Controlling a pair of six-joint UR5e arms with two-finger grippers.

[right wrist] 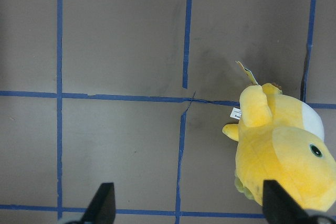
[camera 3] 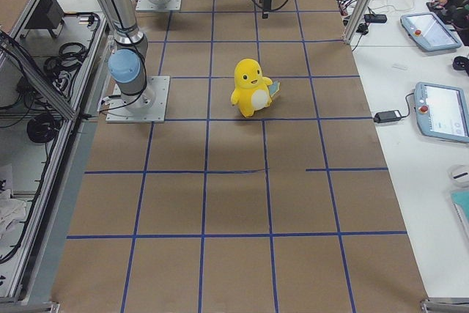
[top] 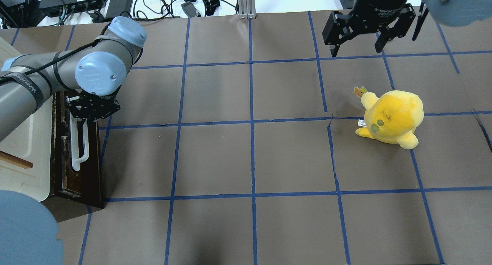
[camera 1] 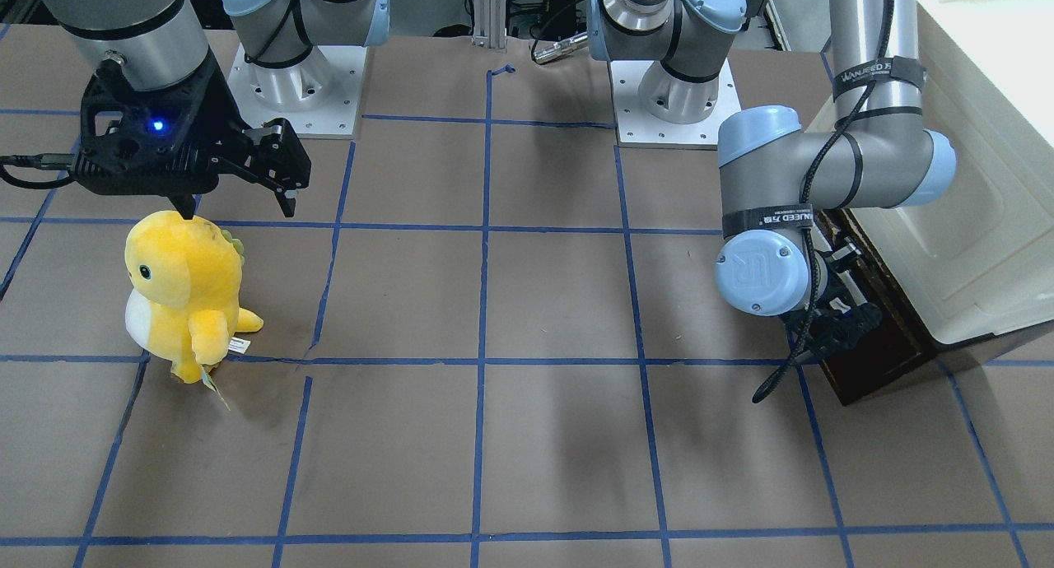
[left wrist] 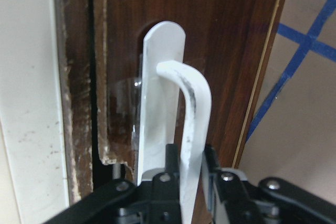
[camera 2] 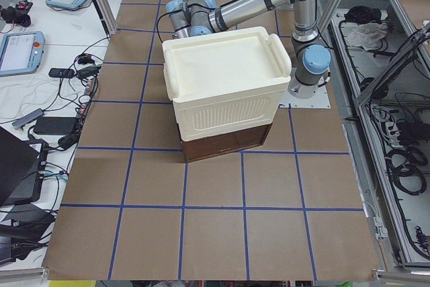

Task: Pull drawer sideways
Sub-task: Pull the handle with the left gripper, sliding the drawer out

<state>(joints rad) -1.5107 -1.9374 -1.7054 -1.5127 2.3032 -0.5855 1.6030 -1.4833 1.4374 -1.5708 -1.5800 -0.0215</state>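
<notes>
The drawer's dark brown front (top: 63, 157) stands at the table's left edge under the cream-white cabinet (top: 23, 149). It also shows in the front-facing view (camera 1: 873, 346) and the left wrist view (left wrist: 231, 51). Its white bar handle (top: 77, 146) runs along the front. My left gripper (top: 86, 117) is shut on the handle (left wrist: 191, 129) near one end, with the fingers (left wrist: 211, 163) pressed on both sides of the bar. My right gripper (top: 357, 50) hangs open and empty above the far right of the table, with its fingertips (right wrist: 105, 203) wide apart.
A yellow plush toy (top: 390, 117) stands on the right half of the table, below the right gripper, and shows in the front-facing view (camera 1: 181, 292). The table is brown paper with blue tape lines (top: 251, 121). Cables and boxes (top: 115, 2) lie beyond the far edge.
</notes>
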